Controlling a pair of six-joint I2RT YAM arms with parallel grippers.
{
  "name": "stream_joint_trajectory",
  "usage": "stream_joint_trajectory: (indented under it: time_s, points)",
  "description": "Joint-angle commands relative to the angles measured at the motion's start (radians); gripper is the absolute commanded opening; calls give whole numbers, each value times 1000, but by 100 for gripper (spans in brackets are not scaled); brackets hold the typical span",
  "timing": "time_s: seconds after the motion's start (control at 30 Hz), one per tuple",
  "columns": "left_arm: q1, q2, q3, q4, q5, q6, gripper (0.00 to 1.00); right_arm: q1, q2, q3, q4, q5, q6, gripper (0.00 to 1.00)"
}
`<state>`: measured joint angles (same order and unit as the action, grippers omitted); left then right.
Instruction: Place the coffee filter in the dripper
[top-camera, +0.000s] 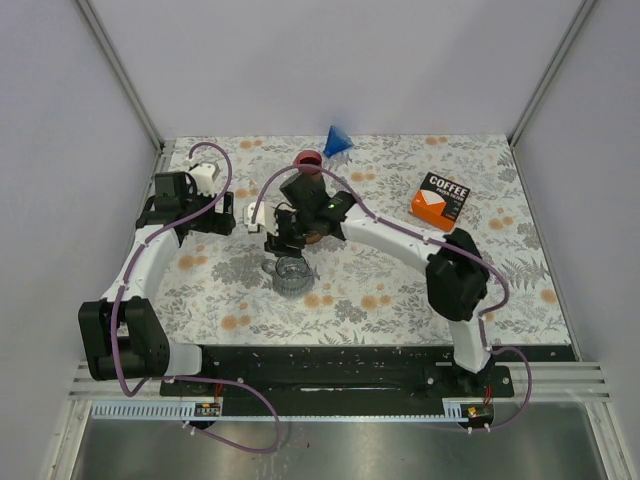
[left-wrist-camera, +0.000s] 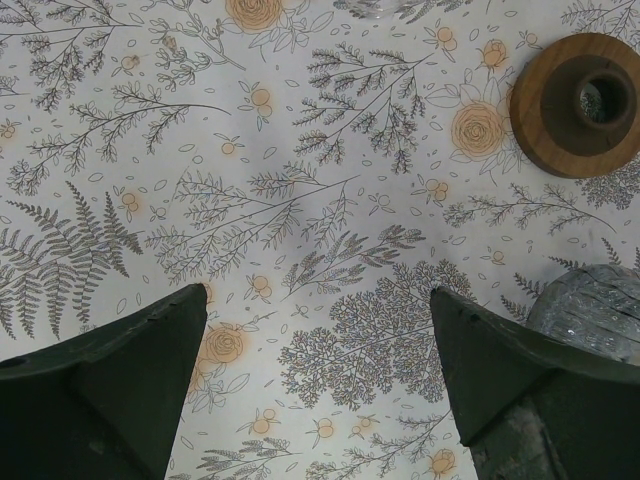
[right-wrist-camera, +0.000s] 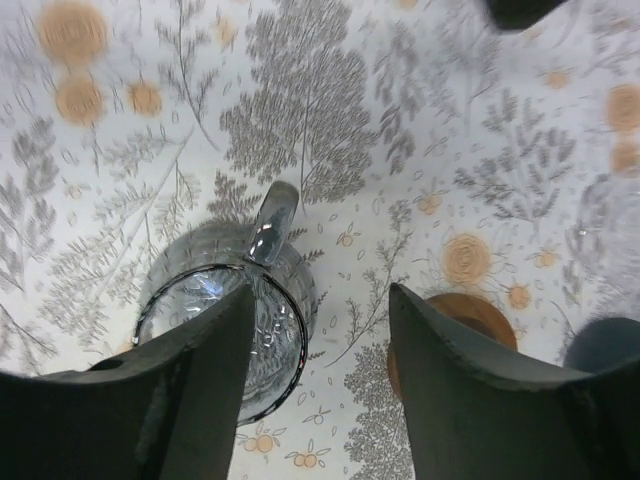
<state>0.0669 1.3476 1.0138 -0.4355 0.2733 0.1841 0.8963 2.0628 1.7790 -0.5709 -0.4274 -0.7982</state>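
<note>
right tool (right-wrist-camera: 320, 295) jaws apart over glass jug (right-wrist-camera: 200, 295) rim, wooden ring (right-wrist-camera: 470, 310) beside

the orange and black box (top-camera: 440, 196) reads "coffee" in white letters.

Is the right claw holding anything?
No, the right gripper stands open by the glass jug, with nothing in it.
</note>
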Motion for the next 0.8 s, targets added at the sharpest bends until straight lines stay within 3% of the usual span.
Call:
stream_joint_trajectory:
  time_s: [0.0,0.1,0.23,0.33,0.63,0.77]
  points:
    - [5,-13,29,20,6,8,97,-8,-236,-81,282,16,278,69]
    - [4,-19,26,15,6,9,97,-45,-254,-98,367,108,459,71]
    - [7,-25,25,11,1,8,97,-94,-192,-60,381,495,693,67]
    - [8,-28,25,7,-9,8,97,-111,-120,2,307,656,764,65]
    - [20,-38,22,4,-8,5,97,-128,101,207,112,719,843,66]
    - [22,-38,20,4,0,3,97,-146,284,422,-55,674,846,53]
